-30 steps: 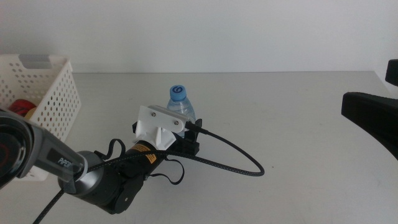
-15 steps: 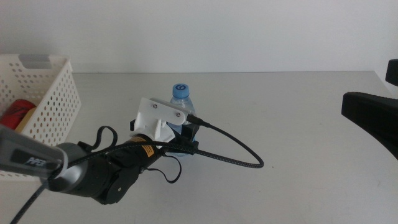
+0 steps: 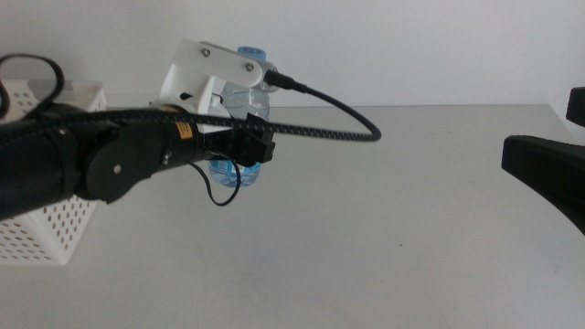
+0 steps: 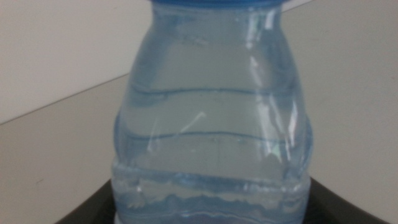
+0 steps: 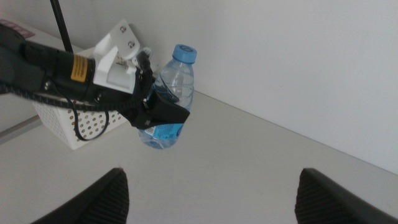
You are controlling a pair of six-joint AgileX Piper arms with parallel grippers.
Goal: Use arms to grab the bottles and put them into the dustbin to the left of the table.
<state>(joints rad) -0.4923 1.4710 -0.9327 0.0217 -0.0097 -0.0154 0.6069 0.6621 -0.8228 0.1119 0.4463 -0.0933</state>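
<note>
Lifted off table [image 3: 384,238] | water bottle [image 3: 239,128] clamped in left hand [image 3: 245,146] | right hand [image 5: 211,193] wide

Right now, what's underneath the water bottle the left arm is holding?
Only bare table; the water bottle hangs lifted in the left gripper. The white dustbin stands beside, its inside hidden.

Clear, glossy ribbed plastic on the bottle [image 4: 211,124]; matt black gripper [image 3: 249,146]; braided cable [image 3: 329,114]; perforated white plastic dustbin [image 3: 50,224]; smooth matt table [image 3: 384,228].

Left tool [image 3: 245,146] raised, clamped; right tool [image 5: 211,193] higher, jaws apart.
</note>
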